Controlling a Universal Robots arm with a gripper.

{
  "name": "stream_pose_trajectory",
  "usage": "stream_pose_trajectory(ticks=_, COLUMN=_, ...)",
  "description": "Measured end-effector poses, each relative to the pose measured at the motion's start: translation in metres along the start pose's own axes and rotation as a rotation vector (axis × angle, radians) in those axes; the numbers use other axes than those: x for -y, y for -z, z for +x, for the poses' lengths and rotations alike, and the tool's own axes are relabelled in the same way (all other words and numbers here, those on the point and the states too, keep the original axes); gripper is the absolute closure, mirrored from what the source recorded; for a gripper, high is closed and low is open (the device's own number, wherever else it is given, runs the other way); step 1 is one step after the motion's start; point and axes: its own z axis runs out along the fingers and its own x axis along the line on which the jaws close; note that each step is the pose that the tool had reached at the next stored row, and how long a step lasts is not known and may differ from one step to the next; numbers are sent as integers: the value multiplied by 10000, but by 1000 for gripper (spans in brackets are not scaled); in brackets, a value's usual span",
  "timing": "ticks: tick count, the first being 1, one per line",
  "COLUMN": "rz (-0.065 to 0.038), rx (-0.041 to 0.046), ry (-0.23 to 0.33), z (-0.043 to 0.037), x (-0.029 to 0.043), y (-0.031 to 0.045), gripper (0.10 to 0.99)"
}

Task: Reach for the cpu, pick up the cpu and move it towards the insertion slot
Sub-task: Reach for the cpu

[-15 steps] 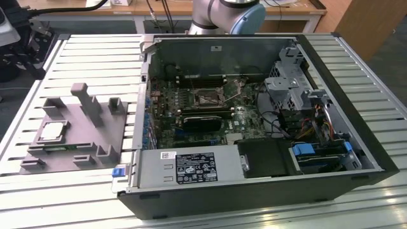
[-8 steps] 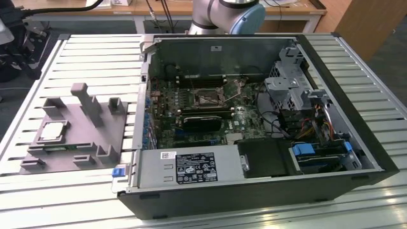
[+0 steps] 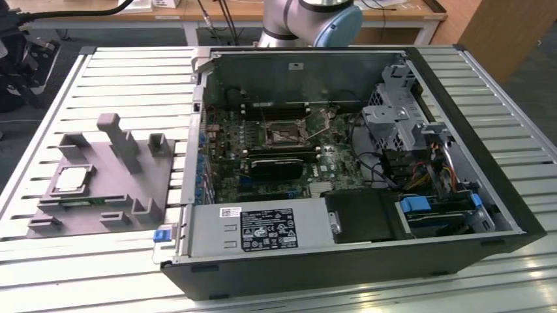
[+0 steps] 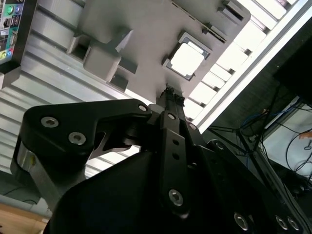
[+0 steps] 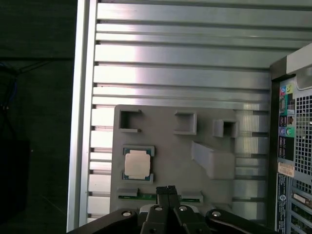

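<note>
a ribbed aluminium table [image 3: 130, 72] carries everything here. an open computer case [image 3: 348, 267] lies on its side at the exterior view's right, and a grey holder tray [image 3: 117, 186] sits at the exterior view's left. the cpu [image 3: 72, 180] lies flat in its square pocket on that tray, silvery top facing up. well apart from it, inside the case, the insertion slot [image 3: 286, 134] shows as a dark square with a shiny frame amid green circuit board. the arm's grey and blue joint [image 3: 314, 19] rises just beyond the case's far wall.

over to the first wrist view: the hand [image 5: 167, 189] hangs above the tray's edge, its two black fingers pressed together and gripping nothing. the cpu [image 5: 137, 164] is near the tips but clear of them, no contact. the second wrist view agrees: the hand [image 4: 171, 91] has its tips together, and the cpu [image 4: 186, 60] is bright in its pocket just beyond them.
</note>
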Motion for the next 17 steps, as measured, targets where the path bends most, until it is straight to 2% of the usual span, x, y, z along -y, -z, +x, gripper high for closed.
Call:
stream_pose_trajectory(ticks=6, rz=0, rx=0, ry=0, z=79, x=-2, y=0, gripper=980)
stream_pose_trajectory(ticks=15, rz=0, rx=1, ry=0, z=291, x=-5, y=0, gripper=973)
stream_pose_trajectory(ticks=17, rz=0, rx=0, ry=0, z=309, x=-5, y=0, gripper=855)
